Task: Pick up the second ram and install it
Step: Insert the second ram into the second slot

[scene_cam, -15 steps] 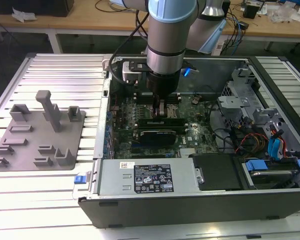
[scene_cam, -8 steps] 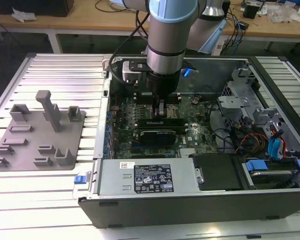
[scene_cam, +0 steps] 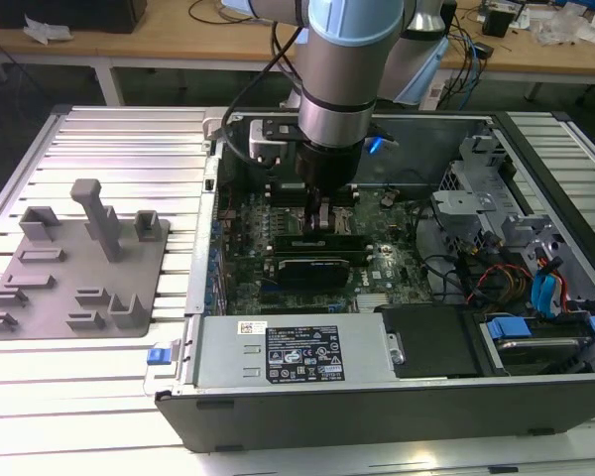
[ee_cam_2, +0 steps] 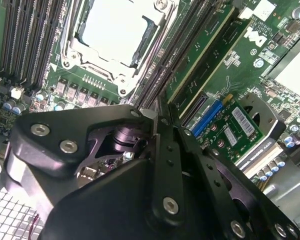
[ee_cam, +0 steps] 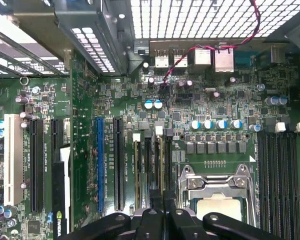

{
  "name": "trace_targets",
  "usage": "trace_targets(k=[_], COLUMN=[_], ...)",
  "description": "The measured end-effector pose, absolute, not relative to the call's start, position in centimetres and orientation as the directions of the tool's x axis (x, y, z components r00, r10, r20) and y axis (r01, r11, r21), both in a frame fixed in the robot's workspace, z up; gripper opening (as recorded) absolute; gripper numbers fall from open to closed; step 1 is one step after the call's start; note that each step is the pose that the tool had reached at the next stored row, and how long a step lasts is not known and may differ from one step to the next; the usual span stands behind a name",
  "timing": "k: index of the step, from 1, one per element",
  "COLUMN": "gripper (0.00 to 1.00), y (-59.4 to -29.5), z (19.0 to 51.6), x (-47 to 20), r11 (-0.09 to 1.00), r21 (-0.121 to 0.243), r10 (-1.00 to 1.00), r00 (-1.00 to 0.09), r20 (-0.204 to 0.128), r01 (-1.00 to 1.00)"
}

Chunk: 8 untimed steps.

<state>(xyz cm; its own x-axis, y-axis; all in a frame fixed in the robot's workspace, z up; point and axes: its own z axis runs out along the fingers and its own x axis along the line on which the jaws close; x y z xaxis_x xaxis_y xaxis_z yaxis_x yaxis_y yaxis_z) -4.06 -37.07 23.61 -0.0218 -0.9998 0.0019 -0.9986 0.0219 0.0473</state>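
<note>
Beside the CPU socket (ee_cam_2: 115, 35), the gripper (ee_cam_2: 153, 122) is shut and empty at the top of the second ram (ee_cam_2: 148, 113), which stands edge-up, lengthwise along the slots (ee_cam_2: 172, 62).

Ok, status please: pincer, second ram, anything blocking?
Pincer down inside case, over memory slots beside CPU socket. Second ram hidden under it, cannot tell if seated. No obstacle seen.

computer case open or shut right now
Open: the computer case has no cover on top, leaving the motherboard plainly visible inside.

Your arm (scene_cam: 334, 89) comes straight down from above, with the wrist vertical. Your gripper (scene_cam: 322, 218) points downward at its end, its black fingers (ee_cam_2: 166, 160) drawn close together with barely a gap.
</note>
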Motion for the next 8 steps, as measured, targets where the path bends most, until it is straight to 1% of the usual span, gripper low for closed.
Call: trace_targets(k=[8], gripper=[0.09], y=[-37.07], z=[23.47], x=[-4.02], r11=[0.011], r21=[0.048], r10=[-1.000], r00=[-0.011], r20=[0.002], r01=[-0.999])
